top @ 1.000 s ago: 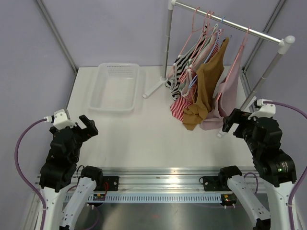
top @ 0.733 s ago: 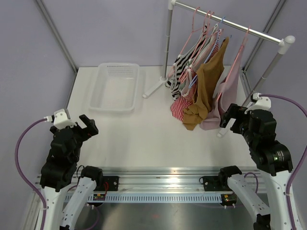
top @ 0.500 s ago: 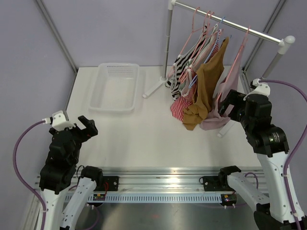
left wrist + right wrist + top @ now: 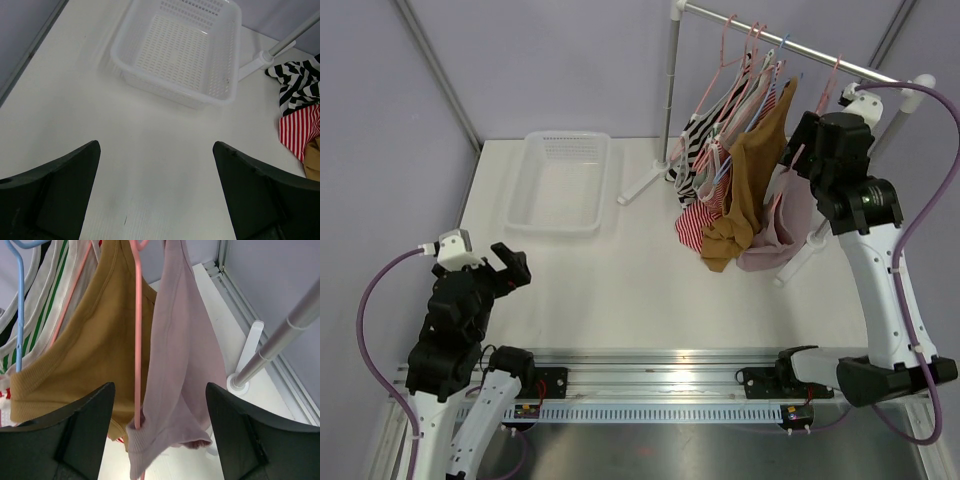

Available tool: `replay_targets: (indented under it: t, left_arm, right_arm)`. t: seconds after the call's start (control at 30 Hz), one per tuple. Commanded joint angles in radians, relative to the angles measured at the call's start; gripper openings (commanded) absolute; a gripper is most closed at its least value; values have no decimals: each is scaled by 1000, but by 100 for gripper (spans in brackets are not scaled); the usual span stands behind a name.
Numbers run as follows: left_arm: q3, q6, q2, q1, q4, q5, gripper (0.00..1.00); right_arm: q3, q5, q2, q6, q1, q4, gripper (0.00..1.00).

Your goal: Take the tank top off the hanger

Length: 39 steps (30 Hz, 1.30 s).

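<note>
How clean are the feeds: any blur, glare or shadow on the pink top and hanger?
Right wrist: pink tank top and its pink hanger are sharp and evenly lit; only the near fingers are dark and soft. Top external: even light, mild glare on the base rail. Left wrist: basket crisp, faint shadow beside it.

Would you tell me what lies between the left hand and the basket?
Only bare table: the left wrist view shows nothing from the left hand to the basket.
</note>
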Motion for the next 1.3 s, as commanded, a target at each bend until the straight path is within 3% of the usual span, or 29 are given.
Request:
replay_targets:
  t: [0.0, 0.2, 0.27, 0.3, 0.4, 0.67, 1.03, 1.27]
  left_arm:
    - [-7, 17, 20, -4, 60, 45, 99]
    - [-10, 20, 30, -6, 68, 68, 99]
    - [-10, 21, 32, -6, 68, 73, 99]
    - [-8, 23, 32, -6, 68, 73, 99]
    - [-10, 23, 29, -8, 68, 74, 99]
    - [-8, 27, 33, -12, 69, 82, 99]
    - [25, 63, 53, -12, 74, 188, 99]
    - [164, 35, 159, -12, 101, 305, 99]
  right_arm:
    - [93, 63, 75, -34, 4, 50, 79]
    - [160, 136, 164, -73, 5, 52, 54]
    - [160, 141, 177, -70, 5, 60, 53]
    - [161, 144, 188, -71, 4, 58, 46]
    - [158, 153, 204, -65, 5, 52, 41]
    - [141, 144, 177, -31, 5, 47, 2]
    - [370, 80, 143, -51, 5, -52, 0]
    - [328, -92, 28, -4, 5, -149, 0]
